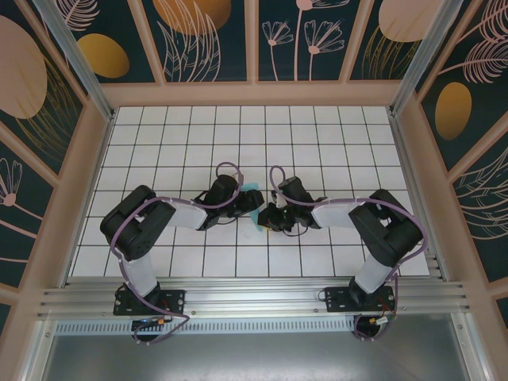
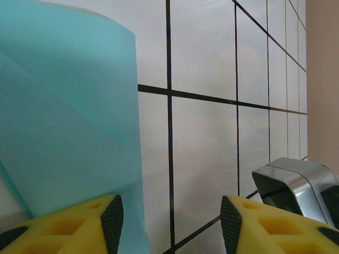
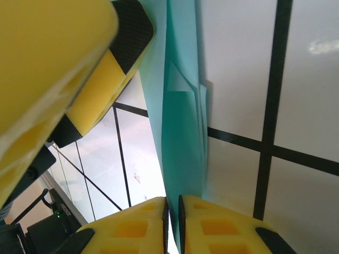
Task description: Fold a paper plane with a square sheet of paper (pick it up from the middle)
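Paper plane (image 3: 183, 132), part-folded, between right gripper's part-open fingers; left gripper (image 2: 170, 217) spread.

No legible text, labels, brand marks or numbers in any view: turquoise paper (image 2: 63, 132), gridded table (image 1: 317, 135) and floral wall panels (image 1: 202, 36) carry none.

Bright, even overhead light on the white black-gridded tabletop (image 1: 317, 151); shadows on it are soft and short. Right wrist view: the near-left yellow foam finger (image 3: 47, 69) is blurred, a pale glare patch (image 3: 320, 46) marks the far-right tile, and the thin light-turquoise paper (image 3: 183, 143) glows translucent.
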{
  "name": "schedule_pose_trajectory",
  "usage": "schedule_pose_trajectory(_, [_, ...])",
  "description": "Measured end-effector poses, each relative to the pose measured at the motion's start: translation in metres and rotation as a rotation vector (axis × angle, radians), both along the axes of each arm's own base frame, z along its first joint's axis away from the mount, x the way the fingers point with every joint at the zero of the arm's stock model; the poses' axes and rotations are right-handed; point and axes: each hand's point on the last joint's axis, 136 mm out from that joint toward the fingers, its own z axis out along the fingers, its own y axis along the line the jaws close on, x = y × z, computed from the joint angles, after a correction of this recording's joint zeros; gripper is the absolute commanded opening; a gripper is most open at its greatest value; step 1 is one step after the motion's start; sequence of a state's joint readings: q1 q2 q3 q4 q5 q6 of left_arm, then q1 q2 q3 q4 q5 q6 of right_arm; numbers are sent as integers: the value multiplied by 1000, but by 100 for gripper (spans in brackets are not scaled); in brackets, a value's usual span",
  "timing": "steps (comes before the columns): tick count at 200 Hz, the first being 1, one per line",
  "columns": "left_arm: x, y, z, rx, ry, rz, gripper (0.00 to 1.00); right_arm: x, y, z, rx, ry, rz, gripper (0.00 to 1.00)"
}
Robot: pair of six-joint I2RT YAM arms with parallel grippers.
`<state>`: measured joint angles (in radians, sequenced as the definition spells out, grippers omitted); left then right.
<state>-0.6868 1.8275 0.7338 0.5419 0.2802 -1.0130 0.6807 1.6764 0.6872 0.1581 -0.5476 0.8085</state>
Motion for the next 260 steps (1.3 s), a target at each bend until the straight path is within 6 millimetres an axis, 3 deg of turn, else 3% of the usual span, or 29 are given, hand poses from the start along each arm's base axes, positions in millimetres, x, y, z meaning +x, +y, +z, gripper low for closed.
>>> schedule_pose_trajectory(69, [0, 0, 0, 0, 0, 0, 55, -1, -2, -2, -19, -2, 8, 20])
schedule_pose_trajectory(119, [0, 0, 0, 0, 1, 0, 55, 11, 5, 10, -5, -42, 5, 20])
schedule_pose_trajectory(167, [0, 0, 0, -2, 2, -2, 55, 11, 5, 9, -5, -41, 5, 6])
schedule_pose_trajectory(260, [0, 0, 0, -1, 2, -2, 55, 2, 11, -12, -10, -13, 35, 5])
